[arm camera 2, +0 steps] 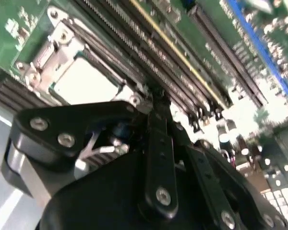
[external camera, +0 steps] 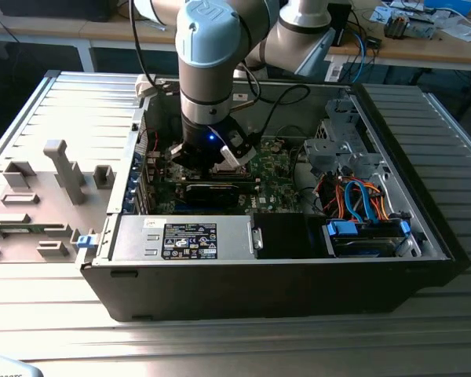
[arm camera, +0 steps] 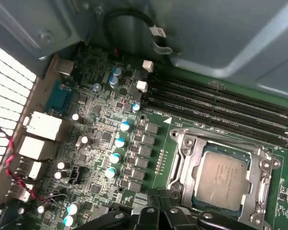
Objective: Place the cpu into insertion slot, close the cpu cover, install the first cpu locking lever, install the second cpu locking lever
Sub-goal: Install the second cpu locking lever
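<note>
Under cpu cover (arm camera: 189,158), seated cpu (arm camera: 220,179)

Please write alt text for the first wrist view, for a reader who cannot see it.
The cpu sits in its socket on a green motherboard, with the cpu cover lying flat around it. Black memory slots run beside the socket, and the gripper hangs close above the board.

Silver-grey cpu (arm camera: 224,178), silvery cpu cover (arm camera: 185,165), green motherboard (arm camera: 98,129), black pincer (arm camera 2: 153,112)
</note>
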Robot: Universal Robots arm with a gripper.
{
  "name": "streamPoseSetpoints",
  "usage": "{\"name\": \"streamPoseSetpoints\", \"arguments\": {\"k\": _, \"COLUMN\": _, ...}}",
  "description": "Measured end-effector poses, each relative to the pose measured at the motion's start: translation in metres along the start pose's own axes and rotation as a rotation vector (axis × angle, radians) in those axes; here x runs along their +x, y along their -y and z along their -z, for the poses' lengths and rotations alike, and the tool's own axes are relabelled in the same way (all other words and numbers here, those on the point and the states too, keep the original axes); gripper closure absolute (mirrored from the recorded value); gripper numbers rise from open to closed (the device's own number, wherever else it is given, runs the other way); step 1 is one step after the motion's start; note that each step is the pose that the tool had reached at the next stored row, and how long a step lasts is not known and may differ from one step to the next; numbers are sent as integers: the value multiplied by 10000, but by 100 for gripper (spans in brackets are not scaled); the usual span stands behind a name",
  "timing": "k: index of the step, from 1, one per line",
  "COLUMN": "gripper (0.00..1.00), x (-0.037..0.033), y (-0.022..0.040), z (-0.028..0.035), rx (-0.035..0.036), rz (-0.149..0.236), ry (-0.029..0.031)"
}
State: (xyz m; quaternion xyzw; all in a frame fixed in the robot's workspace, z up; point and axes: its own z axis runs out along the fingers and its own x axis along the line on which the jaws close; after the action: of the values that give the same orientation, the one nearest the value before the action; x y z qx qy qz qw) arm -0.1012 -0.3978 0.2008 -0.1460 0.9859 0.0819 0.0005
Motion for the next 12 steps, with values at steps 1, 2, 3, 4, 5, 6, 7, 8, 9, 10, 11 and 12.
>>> {"name": "streamPoseSetpoints", "arguments": {"k": 1, "gripper": 89, "x": 0, "y": 0, "z": -1, "rx": -3, "rz": 6, "ry": 2}}
{"name": "streamPoseSetpoints", "arguments": {"k": 2, "gripper": 89, "x": 0, "y": -1, "z": 5, "rx": -1, "rz": 29, "ry": -2}}
{"name": "streamPoseSetpoints", "arguments": {"k": 3, "gripper": 89, "x": -2, "y": -5, "z": 25, "rx": 15, "rz": 40, "ry": 1}}
{"name": "streamPoseSetpoints", "arguments": {"k": 4, "gripper": 89, "x": -3, "y": -9, "z": 56, "rx": 48, "rz": 52, "ry": -11}}
{"name": "streamPoseSetpoints", "arguments": {"k": 5, "gripper": 89, "x": -4, "y": -16, "z": 99, "rx": 70, "rz": 63, "ry": -22}}
{"name": "streamPoseSetpoints", "arguments": {"k": 6, "gripper": 89, "x": -12, "y": -26, "z": 163, "rx": 108, "rz": 65, "ry": -31}}
{"name": "streamPoseSetpoints", "arguments": {"k": 7, "gripper": 89, "x": -46, "y": -26, "z": 165, "rx": 164, "rz": 58, "ry": -84}}
{"name": "streamPoseSetpoints", "arguments": {"k": 8, "gripper": 89, "x": -82, "y": -24, "z": 165, "rx": 176, "rz": 47, "ry": -144}}
{"name": "streamPoseSetpoints", "arguments": {"k": 9, "gripper": 89, "x": -112, "y": -23, "z": 164, "rx": 177, "rz": 40, "ry": -187}}
{"name": "streamPoseSetpoints", "arguments": {"k": 10, "gripper": 89, "x": -165, "y": -18, "z": 162, "rx": 191, "rz": 31, "ry": -261}}
{"name": "streamPoseSetpoints", "arguments": {"k": 11, "gripper": 89, "x": -204, "y": -15, "z": 160, "rx": 212, "rz": 24, "ry": -323}}
{"name": "streamPoseSetpoints", "arguments": {"k": 12, "gripper": 89, "x": -227, "y": -16, "z": 156, "rx": 234, "rz": 17, "ry": -360}}
